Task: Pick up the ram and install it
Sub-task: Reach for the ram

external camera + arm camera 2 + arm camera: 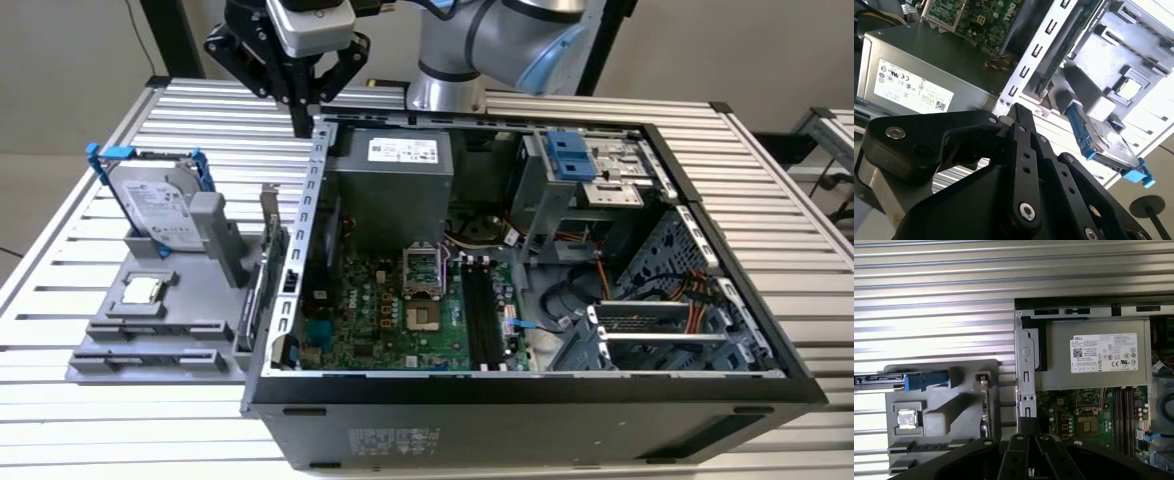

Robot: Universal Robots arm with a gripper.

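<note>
We judge the ram (1066,50), on edge in its gray holder (147,335), light, stiff, fragile, best pinched across its flat faces midway; our pincer (304,120) looks closed, empty.

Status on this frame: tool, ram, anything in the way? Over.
Tool shut, empty, over corner of the case. Ram on edge in gray holder, untouched. Hard drive stands beside it.

- Upper left of the frame: the gripper (304,118) hangs over the rear corner of the open computer case (534,400).
- Left: a grey holder (134,355) on the slatted table (801,250) carries an upright hard drive (154,205) and a square chip (140,290).
- At the holder's front, in the long low slots, a thin dark stick standing on edge is probably the ram (278,265).
- Centre: black memory slots (478,312) lie on the motherboard (387,310).
</note>
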